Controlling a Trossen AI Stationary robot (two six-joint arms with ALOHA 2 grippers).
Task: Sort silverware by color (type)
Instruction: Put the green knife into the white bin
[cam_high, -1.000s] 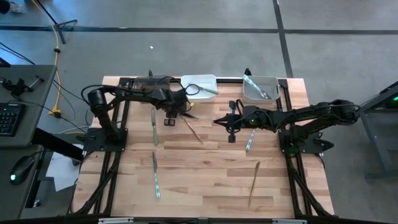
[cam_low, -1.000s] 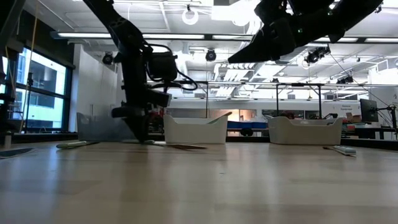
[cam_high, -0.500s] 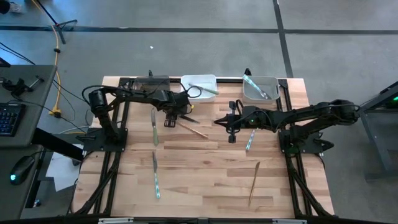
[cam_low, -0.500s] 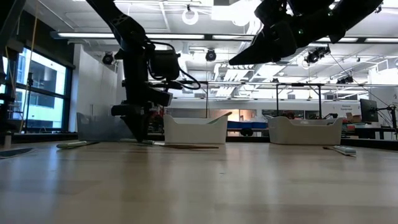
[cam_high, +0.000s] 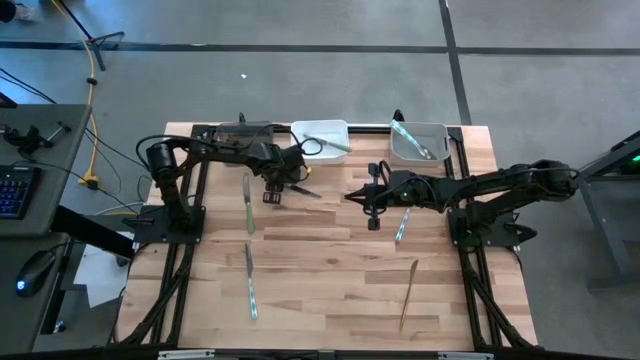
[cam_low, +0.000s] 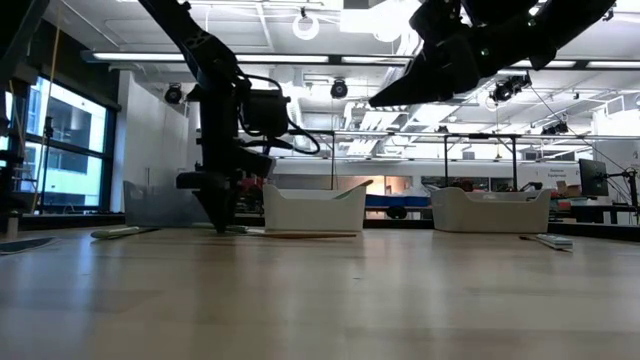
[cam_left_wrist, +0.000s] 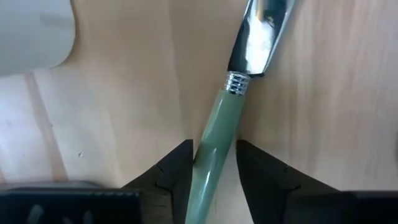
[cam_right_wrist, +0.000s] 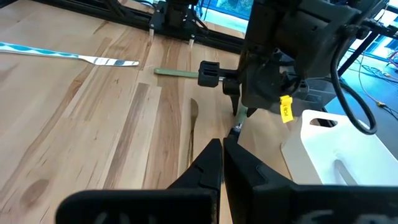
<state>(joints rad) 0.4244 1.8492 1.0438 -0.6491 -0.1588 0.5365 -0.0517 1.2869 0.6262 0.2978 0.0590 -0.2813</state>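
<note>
My left gripper (cam_high: 273, 190) stands fingers-down on the table just in front of the white bin (cam_high: 320, 133), closing on a pale green-handled knife (cam_high: 305, 191). The knife's metal blade (cam_left_wrist: 261, 31) lies flat on the wood. My right gripper (cam_high: 348, 195) is shut and empty, raised above the table's middle (cam_low: 385, 98), facing the left one. Loose silverware lying flat: a green knife (cam_high: 248, 205), a blue piece (cam_high: 250, 285), another blue piece (cam_high: 402, 225) and a brown one (cam_high: 408, 295). My left gripper (cam_left_wrist: 212, 149) has the knife's pale green handle (cam_left_wrist: 214, 134) between its two fingers, a little short of the metal collar. The fingers come from above, pointing down, one on each side of the handle. The knife lies level on the table, blade pointing toward the table's right.
Three bins stand along the far edge: dark (cam_high: 245, 133), white with a green piece inside (cam_high: 335, 146), and grey (cam_high: 420, 143) holding blue pieces. Black frame rails run down both table sides. Bare wood lies in the near middle.
My left gripper has stayed low in front of the white bin and swung the green knife about on the table. The blade end, which slanted toward the near right, has moved toward the far edge and now points nearly straight right. My right arm has kept still.
</note>
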